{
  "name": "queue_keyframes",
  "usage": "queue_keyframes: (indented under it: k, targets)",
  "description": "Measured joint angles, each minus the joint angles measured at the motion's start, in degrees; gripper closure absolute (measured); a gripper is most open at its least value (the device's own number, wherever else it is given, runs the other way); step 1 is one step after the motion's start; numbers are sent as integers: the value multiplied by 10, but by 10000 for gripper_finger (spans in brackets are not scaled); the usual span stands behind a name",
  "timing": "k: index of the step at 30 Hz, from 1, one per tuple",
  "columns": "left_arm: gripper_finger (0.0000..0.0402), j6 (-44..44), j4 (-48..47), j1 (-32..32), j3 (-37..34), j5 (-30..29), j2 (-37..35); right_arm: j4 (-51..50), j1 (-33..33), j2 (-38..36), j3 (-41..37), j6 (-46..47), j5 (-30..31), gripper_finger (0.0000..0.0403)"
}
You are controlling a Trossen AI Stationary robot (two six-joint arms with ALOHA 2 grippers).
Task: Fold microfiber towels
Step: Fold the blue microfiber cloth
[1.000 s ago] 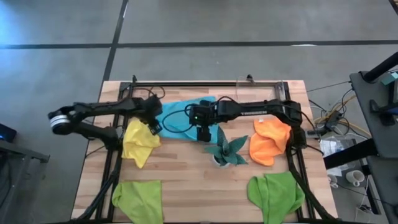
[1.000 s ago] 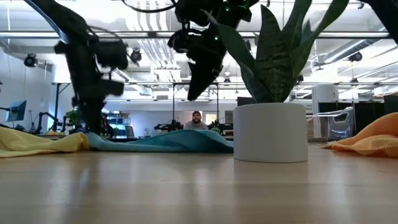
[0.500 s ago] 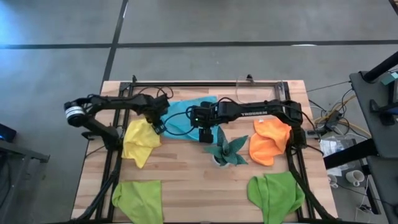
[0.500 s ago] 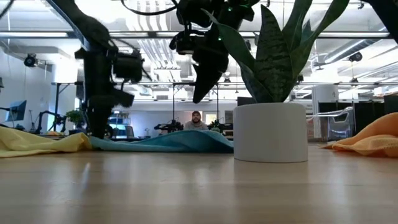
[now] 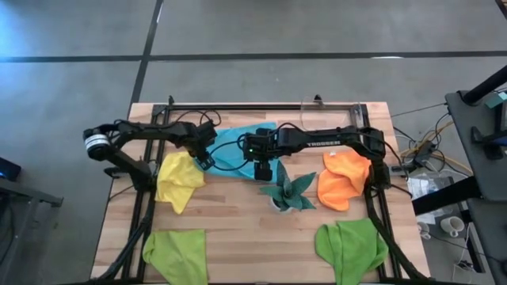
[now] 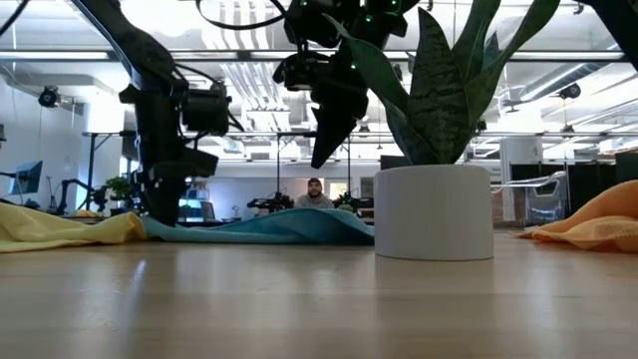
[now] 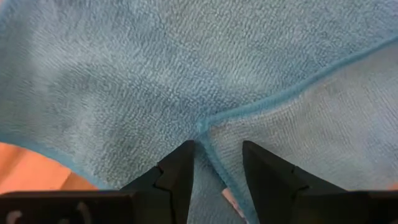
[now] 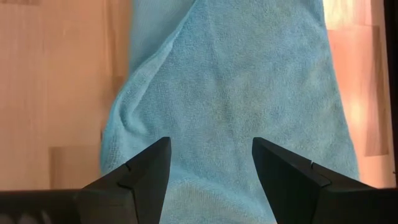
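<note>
Your light blue towel (image 5: 234,149) lies rumpled at twelve o'clock on the tabletop (image 5: 238,229). Left gripper (image 7: 214,163) has slid in from nine o'clock, fingers parted astride its hemmed corner. Right gripper (image 8: 210,155) hovers spread above it. In front: potted plant (image 6: 434,209); behind: a seated person (image 6: 315,191), ceiling lights.

A wooden table (image 5: 238,237) stands on a grey concrete floor (image 5: 253,32) crossed by dark seams. Beyond the table's right edge lie cables (image 5: 420,146) and a dark stand (image 5: 483,134). The room behind has white ceiling beams (image 6: 249,60), strip lights (image 6: 588,125) and a seated person (image 6: 315,193).
</note>
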Motion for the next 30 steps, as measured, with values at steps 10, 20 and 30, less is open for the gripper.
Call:
queue_keyframes:
  k: [10, 20, 30]
  targets:
    - [374, -1, 8, -1, 8, 13, -20, -2, -6, 0, 1, -3, 1, 179]
    - [401, 9, -33, -1, 2, 31, -134, -1, -9, 1, 9, -12, 26, 179]
    - [401, -4, -45, -1, -9, 29, -240, -20, -9, 2, 31, 57, -45, 168]
